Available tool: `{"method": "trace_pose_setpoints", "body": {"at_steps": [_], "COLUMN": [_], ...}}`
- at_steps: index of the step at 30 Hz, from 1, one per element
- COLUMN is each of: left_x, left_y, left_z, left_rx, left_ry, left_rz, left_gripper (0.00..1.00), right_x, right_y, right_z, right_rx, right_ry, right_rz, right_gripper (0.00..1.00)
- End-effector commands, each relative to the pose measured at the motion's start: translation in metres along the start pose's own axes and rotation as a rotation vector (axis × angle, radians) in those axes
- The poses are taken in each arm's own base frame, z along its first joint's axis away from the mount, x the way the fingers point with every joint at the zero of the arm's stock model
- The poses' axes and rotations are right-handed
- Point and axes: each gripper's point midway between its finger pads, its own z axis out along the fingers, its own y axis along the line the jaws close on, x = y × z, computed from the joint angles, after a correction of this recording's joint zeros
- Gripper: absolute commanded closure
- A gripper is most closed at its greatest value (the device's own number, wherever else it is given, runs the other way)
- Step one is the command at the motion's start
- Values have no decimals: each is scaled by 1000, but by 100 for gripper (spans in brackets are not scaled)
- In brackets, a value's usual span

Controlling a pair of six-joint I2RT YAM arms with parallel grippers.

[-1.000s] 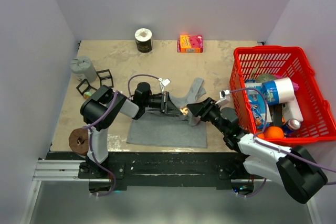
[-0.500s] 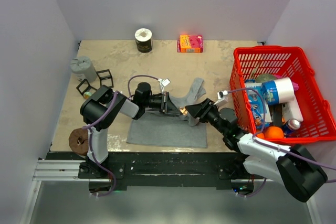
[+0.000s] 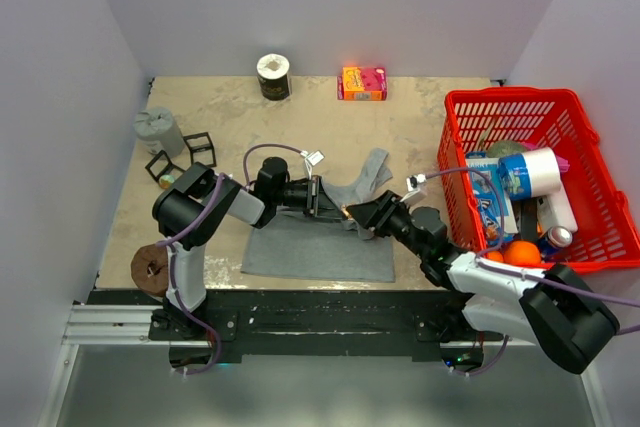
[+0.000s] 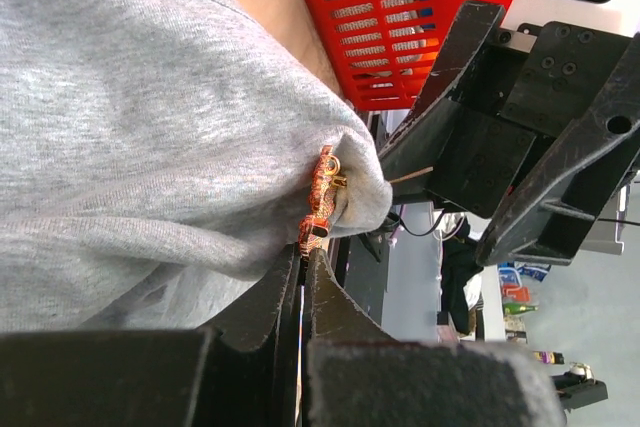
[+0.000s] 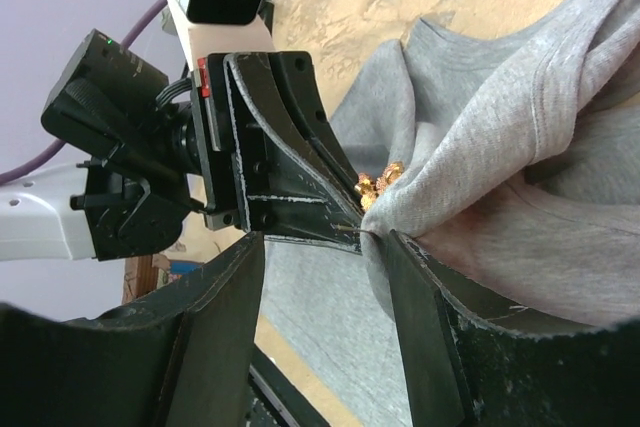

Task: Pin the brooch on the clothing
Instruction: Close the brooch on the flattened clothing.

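**Left tool and brooch.** My left tool (image 4: 303, 259) is clenched, its two fingers pressed flat together on the lower end of the brooch (image 4: 320, 202). Whether a little cloth is caught between them as well, I cannot tell. The brooch is small and orange-red with gilt metal parts. It sits on the crest of a raised fold of the grey top (image 4: 150, 127), just past my fingertips.

**Why the fold is raised.** I judge that the fold is held up off the bench (image 3: 220, 112) to give the pin a free ridge of knit to pass through, with no hard surface behind it.

**Right tool.** My right tool (image 5: 325, 242) is released and faces the left one from the other side. Its fingers stand apart, one on each side of the fold, and do not touch the brooch as far as the wrist view shows. That placing suits bracing or pinching the cloth while the pin is worked home.

**Rest of the top.** It lies flat on the bench below, a strap trailing toward the far side.

**Step in hand, by my reading.** Seating the pin; its closure is not confirmed.
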Motion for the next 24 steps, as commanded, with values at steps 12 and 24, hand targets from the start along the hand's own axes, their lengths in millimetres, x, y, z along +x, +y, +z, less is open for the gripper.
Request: {"method": "trace_pose_setpoints", "body": {"at_steps": [12, 24], "left_x": [-9, -8], "left_y": [-15, -13], "left_z": [2, 3], "left_rx": [18, 11], "left_ry": [-8, 13], "left_rz": [98, 110], "left_gripper": [100, 100], "right_x": [-3, -8], "right_y": [19, 20], "right_z": [19, 21], "right_rx": [-41, -11], "right_ry": [-14, -12], "right_rz": [-41, -73], "right_gripper": [44, 44]}}
